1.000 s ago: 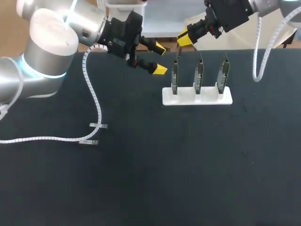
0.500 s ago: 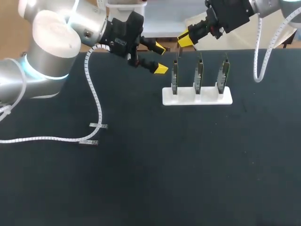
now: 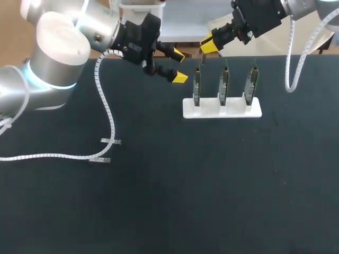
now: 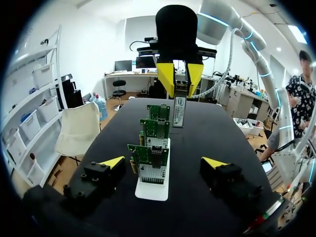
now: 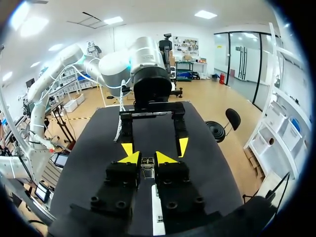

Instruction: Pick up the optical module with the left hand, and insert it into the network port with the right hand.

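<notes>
A: Head view first: where did we find the optical module (image 4: 178, 111)?

B: Clamped between the two yellow tips of our right pincer (image 3: 208, 45), hanging down over the far part of the tabletop (image 3: 169, 201). From above it showed only as a thin sliver. Our left wrist view showed it plainly, a slim metal piece with a label.

A: How near the boards (image 3: 224, 83)?

B: Three green ones stood upright in a row in the white stand (image 3: 222, 108). The module hung just beside the top of the one at our left end. We could not tell whether it touched.

A: And the network port (image 4: 150, 173)?

B: We took it for the silvery cage low on the board nearest our left pincer (image 4: 163, 162). On the other two, the boards in front hid that part.

A: That left pincer?

B: Fingers wide apart, holding nothing, with the stand's near end ahead of and between them.

A: Our right wrist view?

B: Our own fingers hid most of the stand; only a white strip showed beneath them.
</notes>
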Controlling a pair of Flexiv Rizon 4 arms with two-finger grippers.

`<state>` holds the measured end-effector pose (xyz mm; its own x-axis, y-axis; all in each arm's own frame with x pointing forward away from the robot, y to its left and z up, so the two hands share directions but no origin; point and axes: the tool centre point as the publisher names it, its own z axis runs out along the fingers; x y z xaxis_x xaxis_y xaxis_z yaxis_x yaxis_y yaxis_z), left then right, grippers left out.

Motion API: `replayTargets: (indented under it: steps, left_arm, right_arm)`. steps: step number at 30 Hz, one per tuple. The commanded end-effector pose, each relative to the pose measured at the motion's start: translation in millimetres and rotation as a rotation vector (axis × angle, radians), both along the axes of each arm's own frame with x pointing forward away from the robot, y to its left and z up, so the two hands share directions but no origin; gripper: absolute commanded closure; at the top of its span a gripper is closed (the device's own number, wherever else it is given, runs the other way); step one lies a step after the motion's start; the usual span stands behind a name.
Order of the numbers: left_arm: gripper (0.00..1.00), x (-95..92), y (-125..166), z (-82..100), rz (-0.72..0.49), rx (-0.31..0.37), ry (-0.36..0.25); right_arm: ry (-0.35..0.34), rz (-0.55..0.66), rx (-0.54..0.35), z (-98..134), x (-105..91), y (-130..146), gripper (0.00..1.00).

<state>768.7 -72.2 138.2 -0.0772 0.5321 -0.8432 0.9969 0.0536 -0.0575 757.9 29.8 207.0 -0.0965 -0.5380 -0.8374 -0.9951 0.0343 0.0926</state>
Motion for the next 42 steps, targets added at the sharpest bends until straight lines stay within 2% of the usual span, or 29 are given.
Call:
replayTargets:
  steps: [1,11,20,28,42]
  left_arm:
    - [0.0,3.0,-1,0.0,-0.006,0.006,0.009]
    - [0.0,5.4,-2,0.7,-0.02,-0.004,0.008]
    - [0.0,5.4,-2,0.7,-0.02,-0.004,0.008]
    - [0.0,5.4,-2,0.7,-0.02,-0.004,0.008]
    - [0.0,5.4,-2,0.7,-0.02,-0.004,0.008]
  right_arm:
    - [0.0,0.002,0.003,0,0.5,-1,1.0]
    - [0.004,0.017,0.003,0,1.8,-1,1.0]
    - [-0.051,0.05,-0.049,-7,2.5,-2,1.0]
    - [-0.079,0.015,-0.069,-14,5.6,2,1.0]
    - [-0.046,0.034,-0.061,-26,7.9,15,1.0]
